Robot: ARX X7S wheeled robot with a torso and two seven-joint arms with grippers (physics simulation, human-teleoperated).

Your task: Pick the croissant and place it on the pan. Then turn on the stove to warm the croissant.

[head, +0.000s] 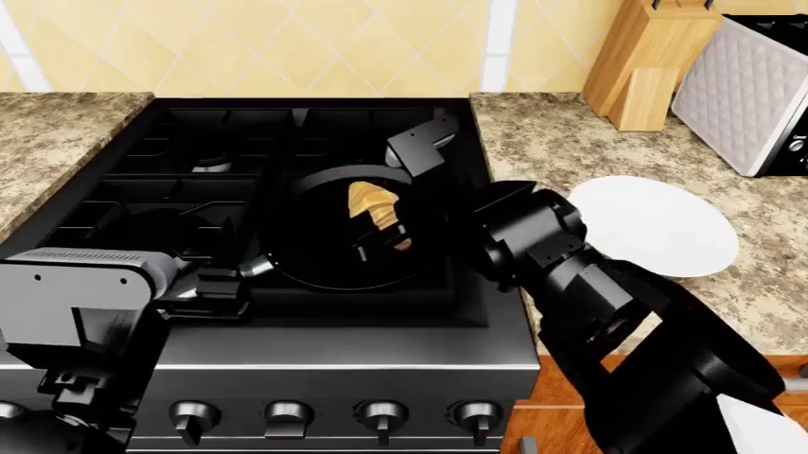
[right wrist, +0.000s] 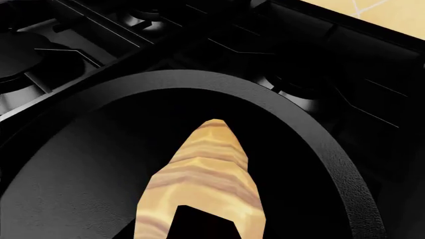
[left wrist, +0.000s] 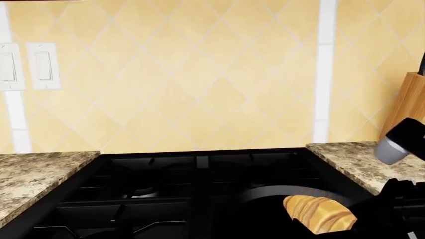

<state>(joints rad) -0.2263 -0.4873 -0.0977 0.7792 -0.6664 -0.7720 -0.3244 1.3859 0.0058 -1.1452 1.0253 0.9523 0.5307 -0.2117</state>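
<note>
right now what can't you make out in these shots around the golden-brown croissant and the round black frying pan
- Golden-brown croissant: whether it rests on the round black frying pan or hangs above it; the right wrist view's lower edge cuts it off, and a dark fingertip covers part.
- Right gripper: black against the black pan in the head view, so its jaw state is unclear.
- Left gripper: black against the black stove in the head view, so its jaw state is unclear.
- Front knobs: too small in the head view to read settings.

The croissant (head: 374,210) is lying in the pan (head: 303,260) under the right tool (head: 378,248), the plate (head: 657,227) sitting to its right.
</note>
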